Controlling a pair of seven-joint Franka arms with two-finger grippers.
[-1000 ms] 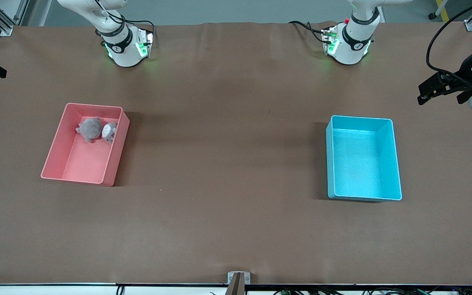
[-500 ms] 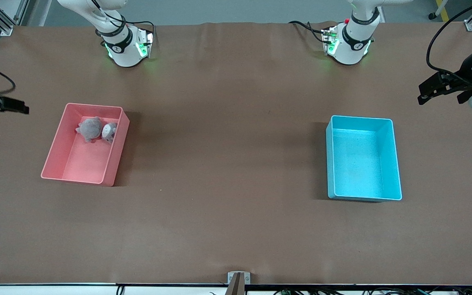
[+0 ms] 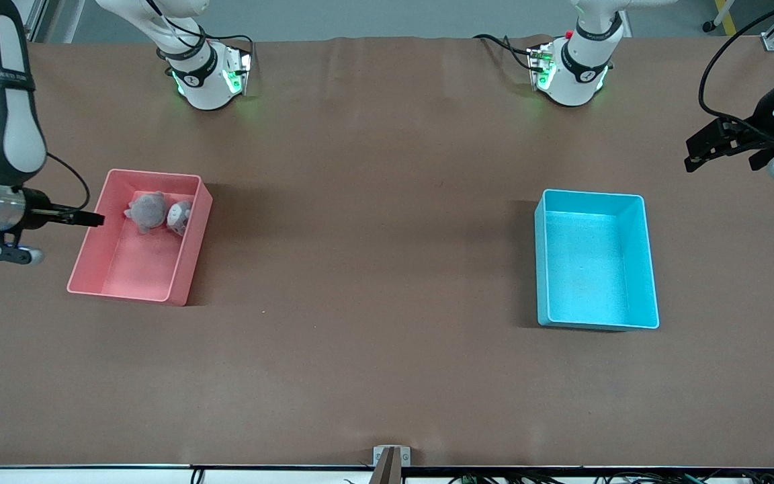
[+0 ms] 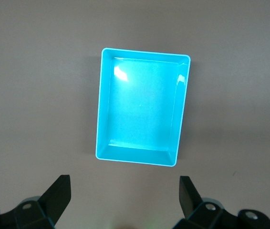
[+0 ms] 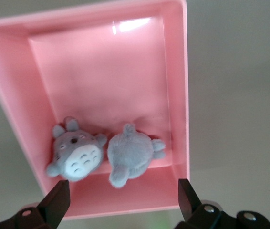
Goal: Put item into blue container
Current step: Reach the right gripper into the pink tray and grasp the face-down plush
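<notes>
Two claws hang above the bench (image 3: 373, 282), both spread wide and holding nothing. The right claw (image 5: 120, 210) hovers over the pink bin (image 5: 180, 86), at the edge of it toward the right arm's end of the bench. Just below it, against the bin wall nearest the robots' bases, lie two grey plush toys side by side and touching: one face up (image 5: 75, 155), showing a pale belly, the other (image 5: 131, 155) turned back up. Each looks light, soft and squashy, so it should yield under the fingers without slipping; a pinch across the round body seems the safest hold, since ears and feet would likely fold away. The left claw (image 4: 125, 205) waits over bare bench beside the blue container (image 4: 180, 114), which stands empty well apart from the pink bin, toward the left arm's end.
</notes>
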